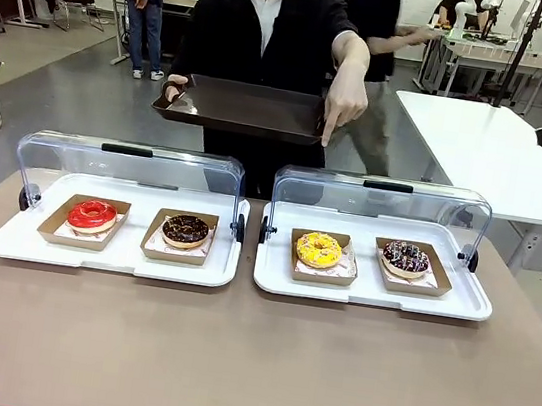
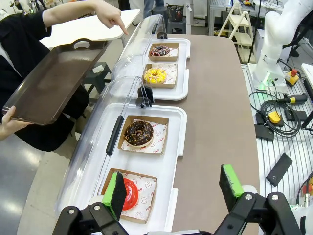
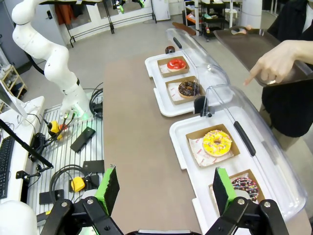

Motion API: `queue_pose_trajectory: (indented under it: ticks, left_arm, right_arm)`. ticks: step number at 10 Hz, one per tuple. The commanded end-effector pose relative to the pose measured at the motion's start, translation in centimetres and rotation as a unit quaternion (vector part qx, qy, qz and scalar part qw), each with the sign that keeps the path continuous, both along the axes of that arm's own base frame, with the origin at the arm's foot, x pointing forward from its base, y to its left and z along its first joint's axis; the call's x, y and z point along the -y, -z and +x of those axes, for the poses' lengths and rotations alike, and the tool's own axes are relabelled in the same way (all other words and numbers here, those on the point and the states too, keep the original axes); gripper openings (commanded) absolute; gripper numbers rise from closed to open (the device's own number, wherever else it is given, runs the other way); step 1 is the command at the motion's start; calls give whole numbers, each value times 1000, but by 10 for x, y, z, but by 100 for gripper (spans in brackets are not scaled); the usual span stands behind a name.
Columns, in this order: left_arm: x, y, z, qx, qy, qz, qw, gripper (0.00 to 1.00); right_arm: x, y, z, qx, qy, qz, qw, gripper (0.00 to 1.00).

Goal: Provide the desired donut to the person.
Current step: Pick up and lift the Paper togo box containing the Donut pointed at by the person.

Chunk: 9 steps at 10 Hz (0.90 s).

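Note:
Four donuts lie in cardboard trays: a red one (image 1: 93,214), a chocolate one (image 1: 185,230), a yellow one (image 1: 319,249) and a dark sprinkled one (image 1: 406,256). The person (image 1: 265,31) stands at the far side, holding a brown tray (image 1: 244,108) in one hand. The other hand (image 1: 344,102) points an index finger down over the yellow donut (image 3: 217,142). My left gripper (image 2: 172,188) hangs open above the table's left end, near the red donut (image 2: 131,192). My right gripper (image 3: 165,190) is open too, above the right end beside the sprinkled donut (image 3: 245,187).
The donuts sit in pairs on two white serving trays (image 1: 122,255) (image 1: 370,290), whose clear lids (image 1: 130,163) (image 1: 383,197) stand swung up at the back. A white table (image 1: 490,153) stands at the right. A bystander in jeans (image 1: 142,3) stands far behind.

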State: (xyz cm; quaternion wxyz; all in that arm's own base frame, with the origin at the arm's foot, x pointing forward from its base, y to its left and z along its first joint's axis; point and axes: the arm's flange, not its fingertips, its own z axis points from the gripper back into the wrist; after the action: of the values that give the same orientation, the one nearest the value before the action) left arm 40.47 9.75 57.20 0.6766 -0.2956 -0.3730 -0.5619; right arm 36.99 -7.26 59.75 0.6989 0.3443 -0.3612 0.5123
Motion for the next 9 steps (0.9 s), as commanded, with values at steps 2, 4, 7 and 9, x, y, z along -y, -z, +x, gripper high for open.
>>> queue_pose_trajectory:
  ticks: [2, 4, 7, 9]
  left_arm:
    - [0, -1, 0, 2, 2, -4, 1000, 100]
    - [0, -1, 0, 2, 2, -4, 1000, 100]
    - [0, -1, 0, 2, 2, -4, 1000, 100]
    - [0, -1, 0, 2, 2, -4, 1000, 100]
  right_arm:
    - [-1, 0, 1, 1, -2, 1, 1000, 100]
    - [0, 0, 0, 0, 0, 0, 1000, 100]
    - [-37, -14, 31, -58, -45, -91, 993, 100]
    - [-82, -17, 54, -106, -86, -159, 978, 100]
